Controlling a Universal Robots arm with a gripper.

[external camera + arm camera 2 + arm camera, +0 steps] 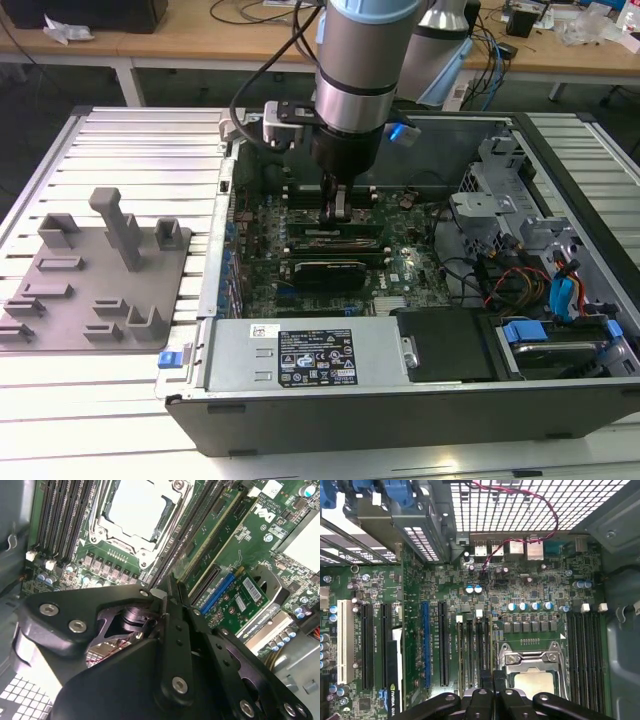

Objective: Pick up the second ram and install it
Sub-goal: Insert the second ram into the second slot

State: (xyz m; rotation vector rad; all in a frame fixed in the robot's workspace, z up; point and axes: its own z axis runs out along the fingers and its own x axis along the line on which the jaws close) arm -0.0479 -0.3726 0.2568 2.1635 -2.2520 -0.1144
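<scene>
Pinching narrowly, the black metal pincer (337, 213) (172, 594) (492, 684) grips the second ram (345, 237), a slim dark circuit strip, by its top edge. The strip stands on edge over the long black slots (470, 645) beside the square metal CPU socket (137, 510) on the green motherboard (520, 590). Its long axis runs across the exterior view, left to right, inside the open grey computer case (400, 405) on the ribbed metal tabletop (130, 140).

The ram (171, 582) is a thin dark strip, gripped on edge. It stands at the long slots (187, 535) beside the square socket (137, 510).

Green motherboard (530, 587); grey tray (60, 290); black tool (169, 592); blue slot (425, 645).
</scene>
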